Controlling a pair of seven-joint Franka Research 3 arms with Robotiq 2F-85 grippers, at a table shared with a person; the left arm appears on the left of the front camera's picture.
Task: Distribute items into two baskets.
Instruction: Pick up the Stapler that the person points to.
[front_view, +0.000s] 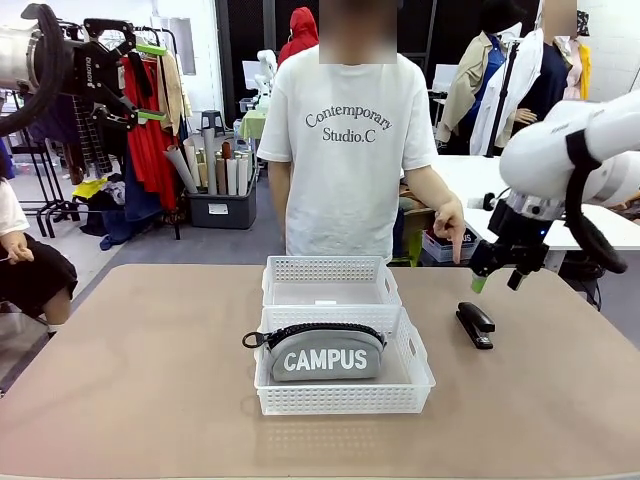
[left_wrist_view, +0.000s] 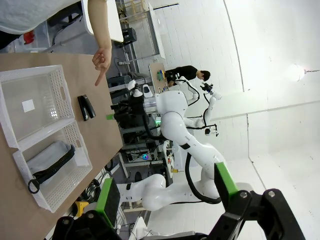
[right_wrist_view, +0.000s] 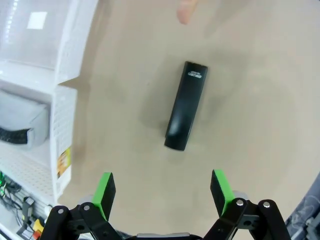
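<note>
Centrally, latticed plastic baskets (front_view: 345, 400), fabric pouch (front_view: 326, 355), slim black stapler (front_view: 475, 324)

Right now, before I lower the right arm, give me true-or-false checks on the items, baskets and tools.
1. The pouch lies in the near basket. True.
2. The person's hand points down toward the stapler. True.
3. The stapler sits in the far basket. False: it lies on the table beside the baskets.
4. The right tool is shut on the stapler. False: it is open above it.
5. The left tool is open, raised off the table. True.
</note>
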